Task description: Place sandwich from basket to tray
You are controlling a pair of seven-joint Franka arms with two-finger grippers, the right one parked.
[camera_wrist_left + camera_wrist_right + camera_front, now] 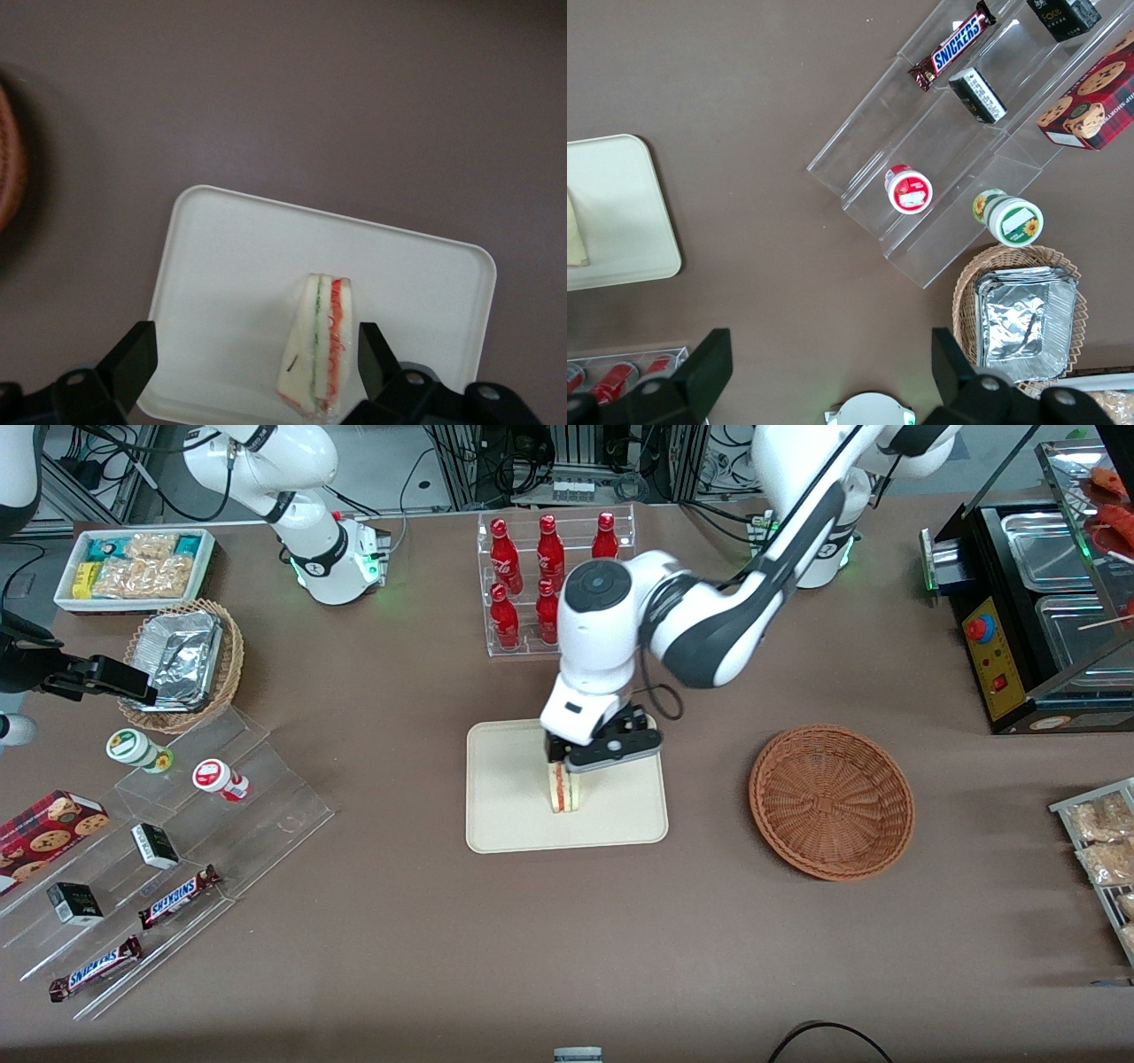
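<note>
The sandwich, a white wedge with red and green filling, stands on its edge on the cream tray near the tray's middle. My left gripper hangs well above the tray and is open. The sandwich sits well below its black fingers. The reddish-brown woven basket lies empty beside the tray, toward the working arm's end. The right wrist view shows the tray with a corner of the sandwich.
A clear rack of red cola bottles stands farther from the front camera than the tray. Toward the parked arm's end are stepped acrylic shelves with snacks, a tan basket with foil and a white snack bin. A black food warmer stands at the working arm's end.
</note>
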